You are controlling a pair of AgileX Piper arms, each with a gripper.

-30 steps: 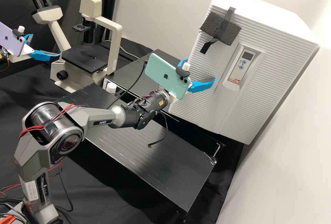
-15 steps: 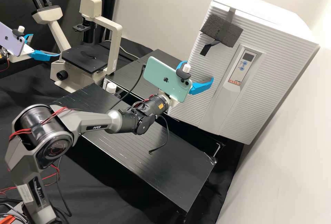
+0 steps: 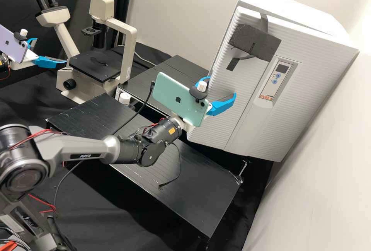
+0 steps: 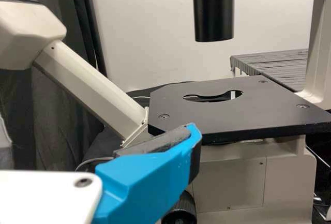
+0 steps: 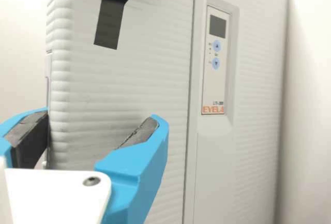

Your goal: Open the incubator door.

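- Incubator door (image 3: 247, 84): ajar, at the front of the incubator (image 3: 286, 7).
- My right gripper (image 3: 222, 85): spread, apparently straddling the door's free edge.
- My left gripper (image 3: 51, 50): spread, near the microscope (image 3: 130, 50).

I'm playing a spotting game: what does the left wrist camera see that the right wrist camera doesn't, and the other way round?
Left wrist view, not right: a microscope with a flat black stage and a round dark knob, plus a dark curtain.

Right wrist view, not left: the ridged incubator door, its control panel and black tape.

Both: at least one blue finger with a dark pad, and a pale wall.
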